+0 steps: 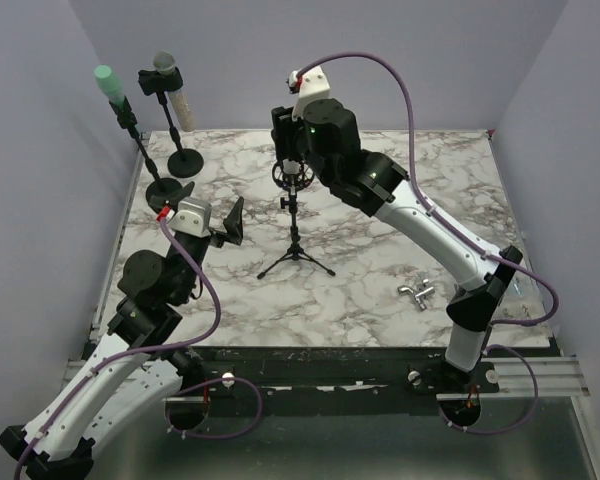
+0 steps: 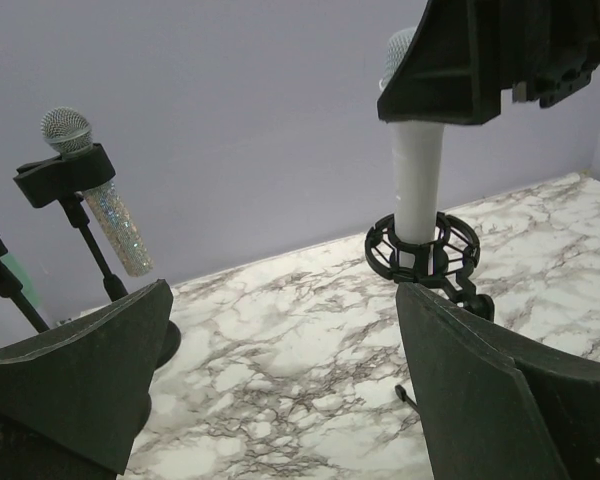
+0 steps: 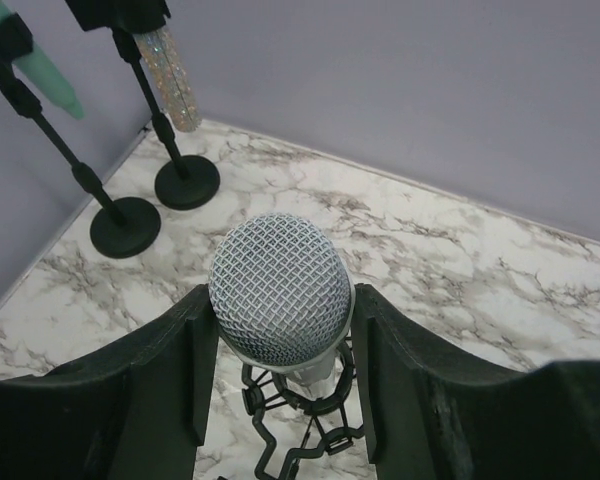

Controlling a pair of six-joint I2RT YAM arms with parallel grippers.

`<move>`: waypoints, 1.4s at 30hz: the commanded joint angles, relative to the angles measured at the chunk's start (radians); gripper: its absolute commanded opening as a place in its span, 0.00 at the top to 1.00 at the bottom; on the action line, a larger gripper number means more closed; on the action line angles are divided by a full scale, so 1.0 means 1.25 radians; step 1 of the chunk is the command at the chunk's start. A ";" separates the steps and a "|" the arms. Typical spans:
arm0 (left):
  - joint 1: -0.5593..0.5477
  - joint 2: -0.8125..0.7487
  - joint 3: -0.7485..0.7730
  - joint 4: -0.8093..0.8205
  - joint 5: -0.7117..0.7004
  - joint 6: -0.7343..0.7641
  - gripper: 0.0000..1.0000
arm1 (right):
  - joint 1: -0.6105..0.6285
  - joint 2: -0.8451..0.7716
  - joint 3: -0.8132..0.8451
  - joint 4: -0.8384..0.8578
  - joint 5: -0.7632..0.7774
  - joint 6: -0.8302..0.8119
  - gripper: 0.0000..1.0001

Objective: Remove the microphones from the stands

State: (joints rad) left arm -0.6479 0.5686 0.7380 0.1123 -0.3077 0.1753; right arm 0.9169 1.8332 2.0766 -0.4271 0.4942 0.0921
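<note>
So the white microphone (image 3: 278, 270) with the silver mesh head is sitting upright in the black shock mount (image 2: 422, 250) on top of the little tripod stand (image 1: 297, 250), roughly mid-counter. The right gripper (image 3: 285, 295) is over the top of it. Its jaws are on either side of the mesh head, and from the wrist view both look pressed against it, so I'd call that clamped on the mic head. The white body hangs below the jaws, down into the mount ring.

The left gripper (image 1: 210, 205) has its jaws wide apart with nothing in them. It's aimed across the marble counter (image 1: 380, 260), with the tripod mic ahead of the jaws and off to their right.

Past the left jaws, toward the back wall, two more mics are on round-base stands: a glittery one (image 2: 115, 225) and a mint-green one (image 1: 108, 85). There's a small metal fitting (image 1: 417, 292) lying on the counter well away from both sets of jaws, near the right arm's base.
</note>
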 commanded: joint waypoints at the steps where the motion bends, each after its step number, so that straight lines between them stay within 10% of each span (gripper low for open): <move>1: 0.004 0.007 -0.011 0.020 -0.025 0.008 0.02 | 0.007 -0.053 0.065 0.003 -0.041 -0.007 0.73; 7: 0.004 0.011 -0.016 0.025 -0.035 0.009 0.02 | 0.007 -0.147 0.050 0.081 -0.066 -0.004 0.82; 15: 0.004 0.019 -0.016 0.024 -0.040 0.007 0.02 | 0.006 -0.423 -0.287 0.439 -0.066 -0.037 0.91; 28: 0.003 0.029 -0.011 0.016 -0.023 -0.015 0.02 | -0.059 -0.539 -0.740 0.933 0.404 -0.540 0.99; 34: 0.003 0.040 -0.007 0.010 -0.020 -0.020 0.01 | -0.281 -0.404 -0.629 0.534 0.324 -0.271 0.99; 42: 0.002 0.051 -0.004 0.004 -0.013 -0.025 0.02 | -0.458 0.033 -0.122 -0.101 0.144 -0.092 0.99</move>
State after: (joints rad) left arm -0.6479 0.6254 0.7273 0.1249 -0.3317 0.1593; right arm 0.4023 1.6566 1.6711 -0.0685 0.7971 -0.1539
